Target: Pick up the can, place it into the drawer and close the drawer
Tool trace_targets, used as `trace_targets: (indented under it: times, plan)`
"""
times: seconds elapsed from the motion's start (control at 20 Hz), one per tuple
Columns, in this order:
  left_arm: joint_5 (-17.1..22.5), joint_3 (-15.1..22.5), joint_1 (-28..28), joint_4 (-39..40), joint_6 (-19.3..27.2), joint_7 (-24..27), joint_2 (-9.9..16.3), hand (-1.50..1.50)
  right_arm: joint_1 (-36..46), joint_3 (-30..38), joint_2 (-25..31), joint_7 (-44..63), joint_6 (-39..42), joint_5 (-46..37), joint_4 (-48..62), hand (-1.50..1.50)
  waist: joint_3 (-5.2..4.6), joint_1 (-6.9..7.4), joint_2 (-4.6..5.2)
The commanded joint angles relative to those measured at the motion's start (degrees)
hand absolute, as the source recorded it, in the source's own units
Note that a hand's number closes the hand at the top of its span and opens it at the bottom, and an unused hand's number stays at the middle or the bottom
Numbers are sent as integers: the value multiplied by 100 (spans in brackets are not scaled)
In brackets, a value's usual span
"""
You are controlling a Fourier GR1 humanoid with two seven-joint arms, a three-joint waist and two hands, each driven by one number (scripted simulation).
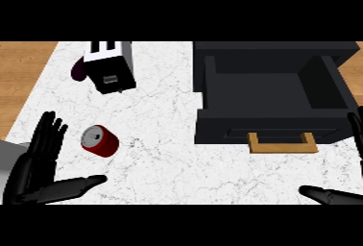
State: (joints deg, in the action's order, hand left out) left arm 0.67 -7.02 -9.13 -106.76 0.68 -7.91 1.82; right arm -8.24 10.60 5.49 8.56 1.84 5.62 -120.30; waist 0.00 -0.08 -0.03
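Marble counter, white with grey veining, fills most of the head view, with a wooden surface showing past its left side. The red can stands upright on the counter at the left, its grey lid end turned up. The left hand stands open just beside the can, fingers straight and pointing up, thumb stretched out to the right below the can; it does not touch the can. The right hand shows only in part at the lower right edge, a thumb pointing left and fingertips along the right border, fingers straight and holding nothing. The black drawer is pulled open at the upper right, its tan handle facing the robot. A toaster sits at the upper left, with a dark purple object against its left side.
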Motion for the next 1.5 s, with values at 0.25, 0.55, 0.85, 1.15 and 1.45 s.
trace_targets:
  times: [0.25,0.55,0.85,1.15,1.45]
  plan:
    - [-358,-88,238,1651,217,1325,-172,-150,-153,-218,-215,153,-18,-240,-410,-150,-1,-5,2]
    - [-241,-165,-39,1983,239,1671,-175,-150,19,449,112,113,295,249,-2,-150,1,9,1]
    - [-74,-695,883,3753,178,2381,211,-150,-85,141,-53,275,312,-4,-413,-150,-2,-10,7]
    - [102,-758,1219,4443,183,2639,286,-150,-221,651,119,823,427,461,-981,-150,0,-13,0]
    - [154,-955,1890,5962,330,3373,346,-150,208,545,120,1070,272,320,-964,-150,-3,-19,6]
